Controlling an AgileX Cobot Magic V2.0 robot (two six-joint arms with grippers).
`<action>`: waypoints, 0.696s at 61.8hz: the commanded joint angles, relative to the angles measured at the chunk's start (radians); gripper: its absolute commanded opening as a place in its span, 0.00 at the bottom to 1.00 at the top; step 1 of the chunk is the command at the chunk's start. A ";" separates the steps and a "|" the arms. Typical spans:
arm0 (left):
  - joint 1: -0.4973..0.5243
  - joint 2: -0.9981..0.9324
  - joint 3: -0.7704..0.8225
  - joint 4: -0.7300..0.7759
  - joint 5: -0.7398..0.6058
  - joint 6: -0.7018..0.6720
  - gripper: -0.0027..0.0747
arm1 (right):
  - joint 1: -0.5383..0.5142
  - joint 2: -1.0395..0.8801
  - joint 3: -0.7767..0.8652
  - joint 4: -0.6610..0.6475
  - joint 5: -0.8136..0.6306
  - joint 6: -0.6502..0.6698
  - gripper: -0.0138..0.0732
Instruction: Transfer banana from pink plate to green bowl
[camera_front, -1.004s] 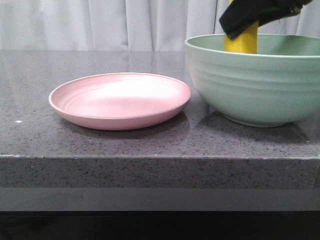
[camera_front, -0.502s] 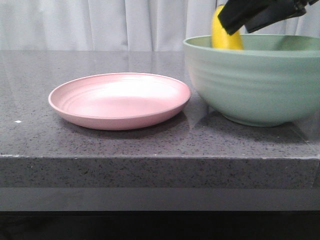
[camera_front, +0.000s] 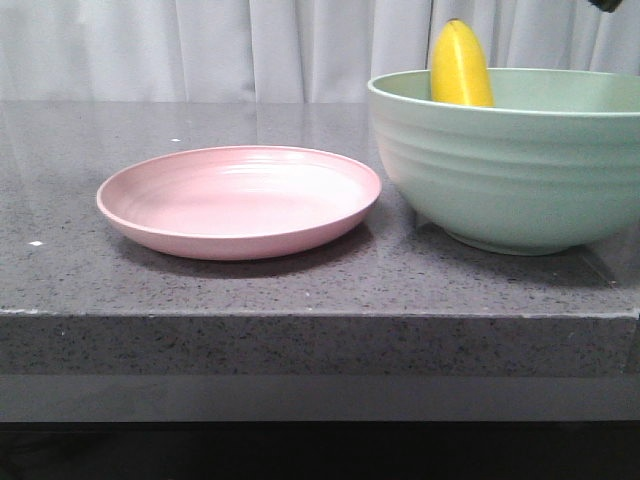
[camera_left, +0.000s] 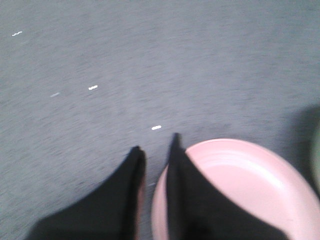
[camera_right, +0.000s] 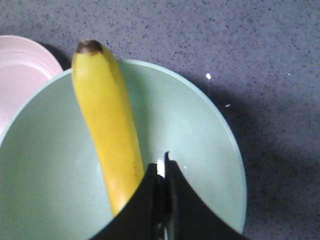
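My left gripper (camera_left: 155, 152) sits high above the table, toward the left side of the pink plate (camera_front: 240, 200), jaws nearly together, holding nothing. Plate is bare, left of centre on the surface (camera_front: 300, 290). Green bowl (camera_front: 510, 160) sits just beside the plate, toward the right edge. Banana (camera_front: 460, 65) is inside the bowl, leaning on its wall, one end poking above the rim. Right gripper (camera_right: 162, 170) hangs above the bowl, jaws together, empty. The banana looks light, smooth and bruisable; mid-body would be the place to grip. No labels or writing visible.
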 joint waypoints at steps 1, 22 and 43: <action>0.068 -0.035 -0.030 -0.007 -0.021 -0.011 0.01 | -0.006 -0.039 -0.035 -0.032 -0.015 0.015 0.09; 0.168 -0.272 0.213 -0.007 -0.161 -0.011 0.01 | -0.005 -0.291 0.240 -0.047 -0.330 0.012 0.09; 0.168 -0.707 0.742 -0.025 -0.450 -0.007 0.01 | -0.003 -0.726 0.687 -0.049 -0.637 0.006 0.09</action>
